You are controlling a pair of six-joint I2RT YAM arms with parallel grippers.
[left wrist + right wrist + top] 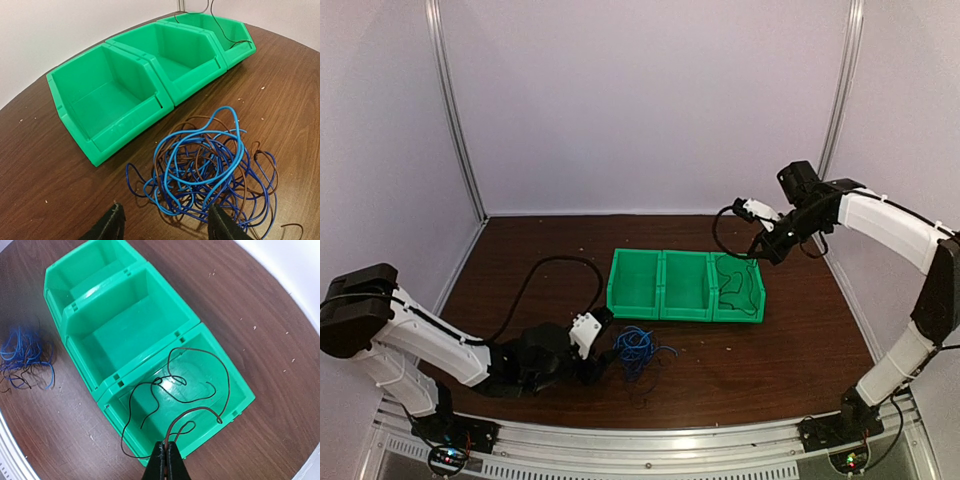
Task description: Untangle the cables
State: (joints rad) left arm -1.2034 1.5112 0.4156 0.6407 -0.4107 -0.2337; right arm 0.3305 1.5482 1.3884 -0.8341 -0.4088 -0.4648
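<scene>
Assess as partly done. Note right fingers [159, 463] pinched together on one dark cable [200, 410], looping below them into end compartment of green bin [230, 365]. Note left fingers [111, 226] apart, gripping nothing, with blue-and-brown tangle [205, 165] just ahead of them on counter [50, 190]. Expect strand-by-strand separation to remain.

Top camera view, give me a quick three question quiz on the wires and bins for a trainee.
1. True or false: the tangle of thin blue and brown wires lies inside one of the three green plastic bins.
2. From the top camera, the thin dark wire hangs into which bin? A left, B middle, C right.
3. Fill in: the right arm's jaws are ___ on the dark wire.
Key: 1 false, it lies on the dark wooden table in front of the bins; 2 C; 3 shut.
</scene>
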